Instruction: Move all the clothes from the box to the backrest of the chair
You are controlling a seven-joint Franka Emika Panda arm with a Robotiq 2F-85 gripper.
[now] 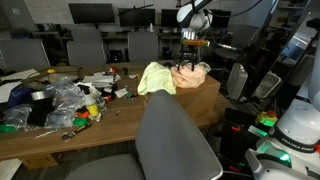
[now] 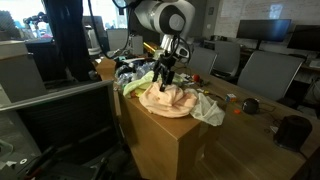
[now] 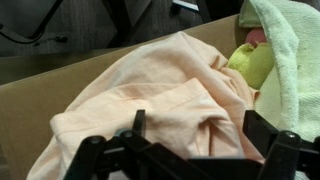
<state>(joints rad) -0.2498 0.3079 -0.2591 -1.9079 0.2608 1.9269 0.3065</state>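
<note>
The brown cardboard box (image 1: pixel 200 100) (image 2: pixel 160 145) stands on the table, heaped with clothes. A peach-orange garment (image 1: pixel 192 74) (image 2: pixel 168 98) (image 3: pixel 165 85) lies on top. A pale yellow-green one (image 1: pixel 155 78) (image 3: pixel 290 50) hangs over the box edge, and a bit of pink-red fabric (image 3: pixel 256 37) shows behind it. My gripper (image 1: pixel 190 45) (image 2: pixel 163 72) (image 3: pixel 200 128) hovers open just above the peach garment, with a finger on each side of a fold and nothing held. The grey padded backrest of the chair (image 1: pixel 172 135) rises in the foreground, in front of the box.
Clear plastic bags (image 1: pixel 60 100), a black tape roll (image 1: pixel 40 97) and small coloured items clutter the wooden table (image 1: pixel 110 125). Smaller grey office chairs (image 1: pixel 85 45) and monitors stand behind. A white machine with green lights (image 1: pixel 295 125) sits beside the box.
</note>
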